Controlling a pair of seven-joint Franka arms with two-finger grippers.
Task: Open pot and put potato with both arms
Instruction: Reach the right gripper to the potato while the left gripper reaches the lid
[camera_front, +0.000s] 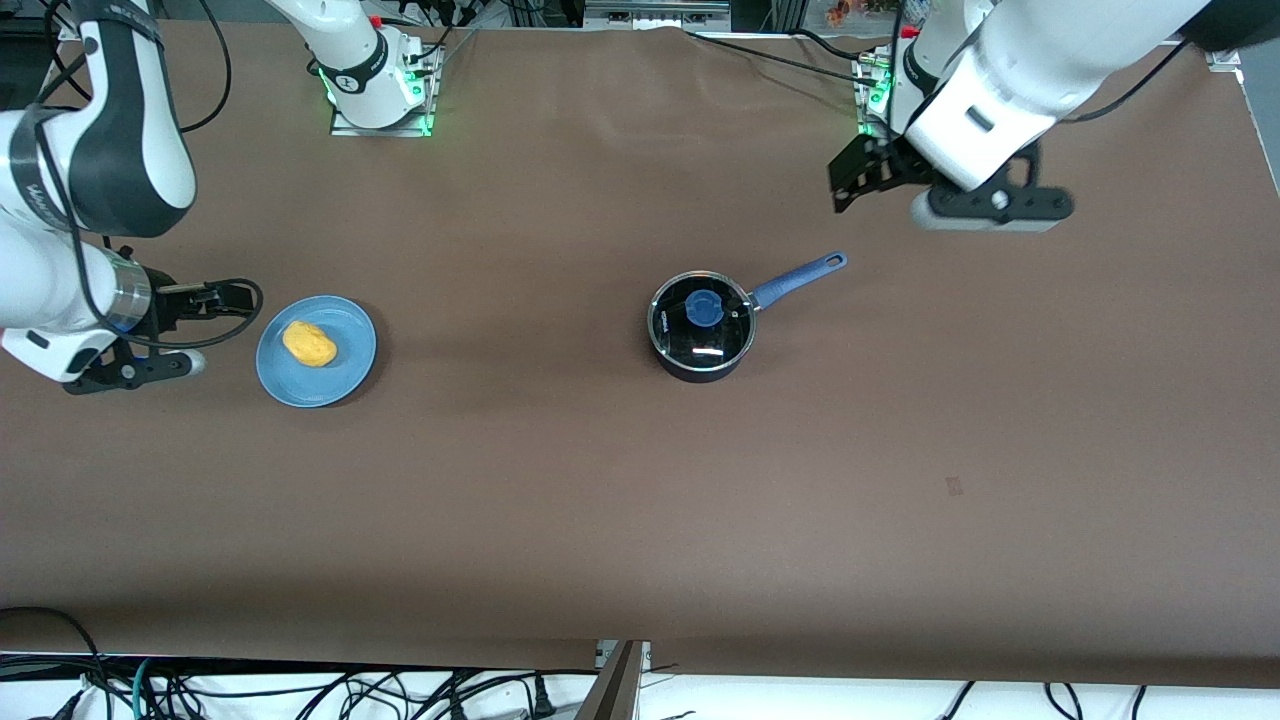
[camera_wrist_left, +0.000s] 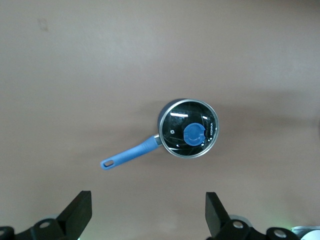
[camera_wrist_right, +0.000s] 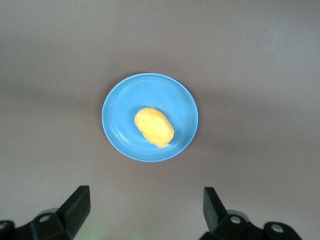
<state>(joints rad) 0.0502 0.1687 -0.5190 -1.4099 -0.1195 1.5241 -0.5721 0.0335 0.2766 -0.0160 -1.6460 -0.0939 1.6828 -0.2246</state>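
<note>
The black pot (camera_front: 700, 330) stands mid-table with its glass lid and blue knob (camera_front: 703, 308) on; its blue handle (camera_front: 800, 278) points toward the left arm's base. It also shows in the left wrist view (camera_wrist_left: 189, 128). The yellow potato (camera_front: 309, 343) lies on a blue plate (camera_front: 352, 328) toward the right arm's end, and shows in the right wrist view (camera_wrist_right: 154, 126). My left gripper (camera_front: 848, 185) is open and empty, up over bare table past the handle's tip; its fingers (camera_wrist_left: 80, 212) frame bare table. My right gripper (camera_front: 232, 298) is open and empty beside the plate.
The blue plate (camera_wrist_right: 120, 107) is the only other object on the brown table. The arm bases (camera_front: 375, 80) stand along the table's edge farthest from the front camera. Cables hang below the edge nearest the front camera.
</note>
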